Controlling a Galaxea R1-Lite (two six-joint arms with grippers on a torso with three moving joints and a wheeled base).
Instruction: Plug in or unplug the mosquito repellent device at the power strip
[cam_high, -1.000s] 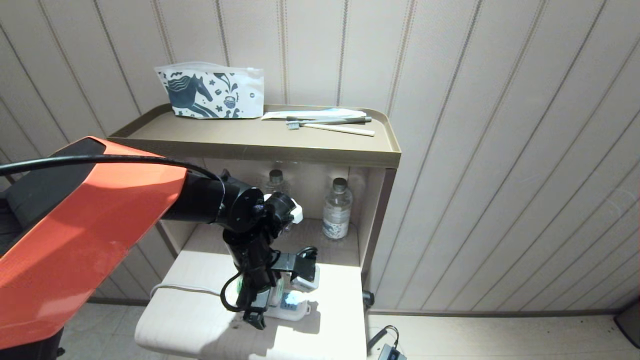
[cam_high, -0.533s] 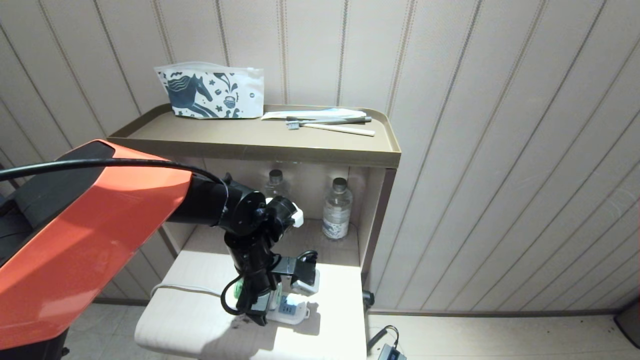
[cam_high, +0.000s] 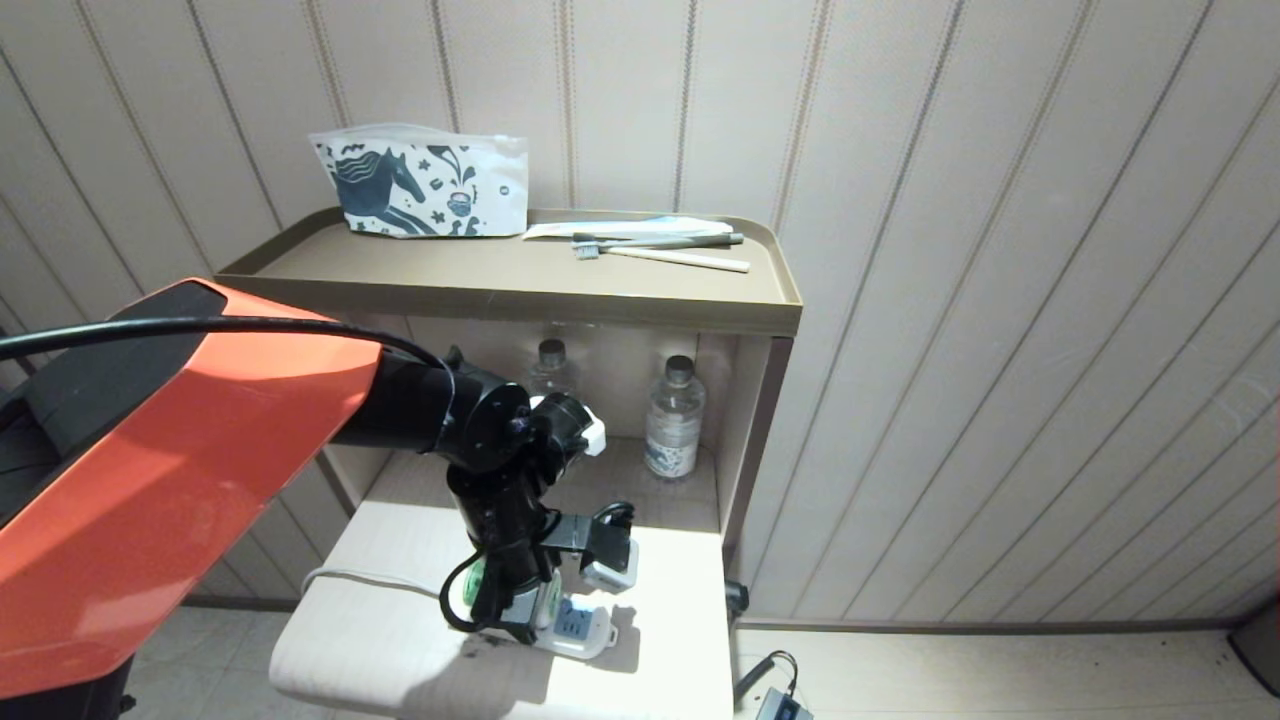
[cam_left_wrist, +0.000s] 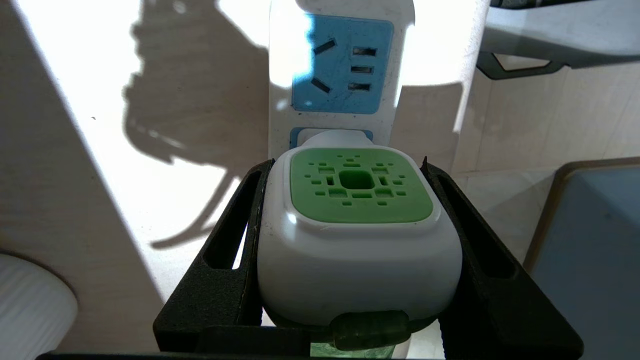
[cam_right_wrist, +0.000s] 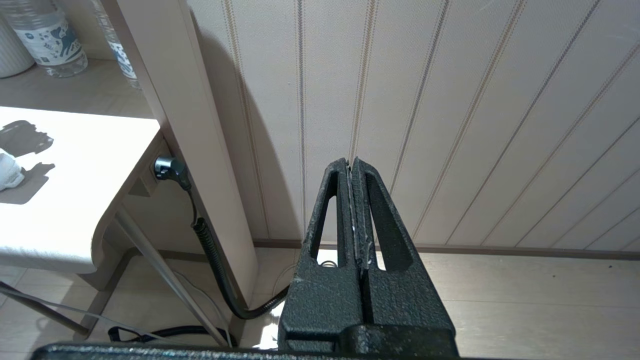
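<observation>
While the left gripper (cam_left_wrist: 357, 240) has its jaws clamped on both sides of the mosquito repellent device (cam_left_wrist: 359, 235), the device sits plugged into the power strip (cam_left_wrist: 342, 75) at the table's (cam_high: 400, 640) near edge. Farther off: two water bottles (cam_high: 672, 420) on the shelf. Right gripper (cam_right_wrist: 353, 200): jaws closed, empty, beside the table.

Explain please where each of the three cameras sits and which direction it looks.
Head view: high on the robot, looking forward and down at the cabinet and table; the orange left arm with the left gripper shows.
Left wrist view: behind the fingers, looking onto the mosquito repellent device clamped between them, plugged into the power strip.
Right wrist view: behind the shut right gripper, facing the panelled wall and floor.
Shared: head and left wrist views both show the device on the strip.
</observation>
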